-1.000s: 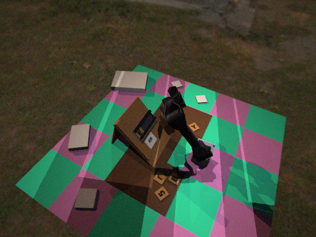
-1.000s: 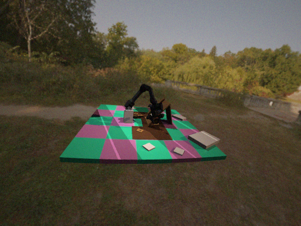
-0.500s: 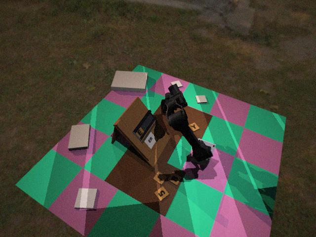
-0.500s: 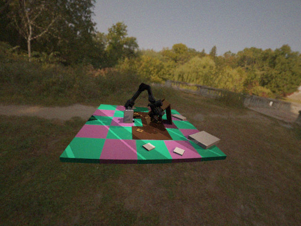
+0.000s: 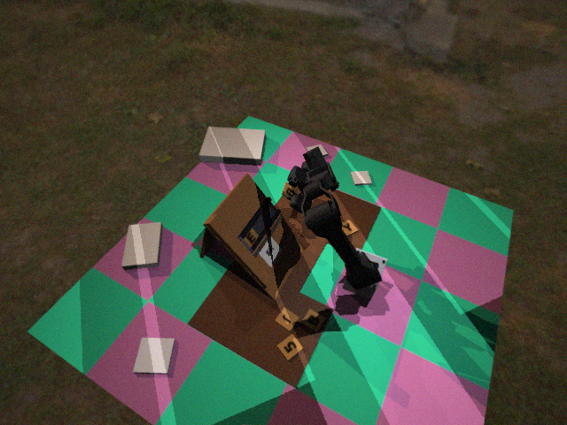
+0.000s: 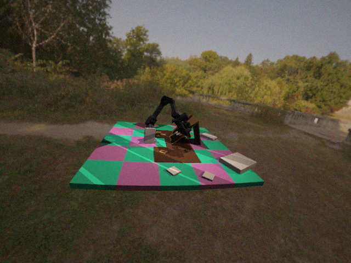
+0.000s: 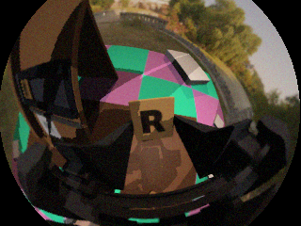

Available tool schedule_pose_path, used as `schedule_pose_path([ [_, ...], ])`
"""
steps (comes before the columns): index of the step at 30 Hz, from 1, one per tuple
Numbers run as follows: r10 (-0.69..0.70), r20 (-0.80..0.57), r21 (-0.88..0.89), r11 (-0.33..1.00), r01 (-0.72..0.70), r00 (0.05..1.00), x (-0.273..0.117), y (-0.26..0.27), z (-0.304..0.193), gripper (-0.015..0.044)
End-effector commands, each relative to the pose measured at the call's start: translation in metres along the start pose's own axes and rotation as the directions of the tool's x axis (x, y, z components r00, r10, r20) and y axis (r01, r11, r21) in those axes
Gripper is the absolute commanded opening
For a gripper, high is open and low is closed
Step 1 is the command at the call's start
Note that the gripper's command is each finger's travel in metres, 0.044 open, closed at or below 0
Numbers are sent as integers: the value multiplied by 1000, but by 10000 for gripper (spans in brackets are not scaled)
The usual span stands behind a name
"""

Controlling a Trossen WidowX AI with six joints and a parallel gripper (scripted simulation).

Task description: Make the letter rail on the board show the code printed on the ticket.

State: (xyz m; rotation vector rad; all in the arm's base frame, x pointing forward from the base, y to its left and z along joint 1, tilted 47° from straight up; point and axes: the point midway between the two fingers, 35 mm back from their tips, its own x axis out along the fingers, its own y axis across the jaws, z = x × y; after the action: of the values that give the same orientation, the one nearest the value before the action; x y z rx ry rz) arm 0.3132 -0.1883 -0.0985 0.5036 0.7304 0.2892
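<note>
My gripper (image 5: 292, 194) (image 7: 153, 121) is shut on the R tile (image 7: 162, 104), held upright in the air beside the board's far side. The tilted brown board (image 5: 224, 210) (image 7: 38, 30) carries a dark rail (image 5: 261, 224) (image 7: 53, 96). An E tile (image 5: 251, 237) sits at the rail's lower end in the top view. The white ticket (image 5: 268, 254) (image 7: 48, 124) is below the rail; a dark band crosses it and its print is only partly readable. A Y tile (image 5: 349, 227) (image 6: 162, 151) lies behind the arm. J (image 5: 286, 319), B (image 5: 312, 320) and 5 (image 5: 290, 347) tiles lie in front of the board.
A large pale block (image 5: 233, 144) (image 6: 238, 161) (image 7: 189, 67) stands at a counter corner. Two lower blocks (image 5: 143, 244) (image 5: 154, 355) lie beyond the board's back. Small pale slabs (image 5: 361, 177) (image 6: 173, 170) (image 6: 208, 176) lie near the edge. The arm base (image 5: 361, 274) stands on the checkered counter (image 5: 407, 197).
</note>
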Motion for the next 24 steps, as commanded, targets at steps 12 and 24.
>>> schedule_pose_path([
  [12, 4, 136, 290, 956, -43, 991, -16, 2, 26, 0],
  [24, 4, 136, 290, 956, -43, 991, -16, 4, 27, 0],
])
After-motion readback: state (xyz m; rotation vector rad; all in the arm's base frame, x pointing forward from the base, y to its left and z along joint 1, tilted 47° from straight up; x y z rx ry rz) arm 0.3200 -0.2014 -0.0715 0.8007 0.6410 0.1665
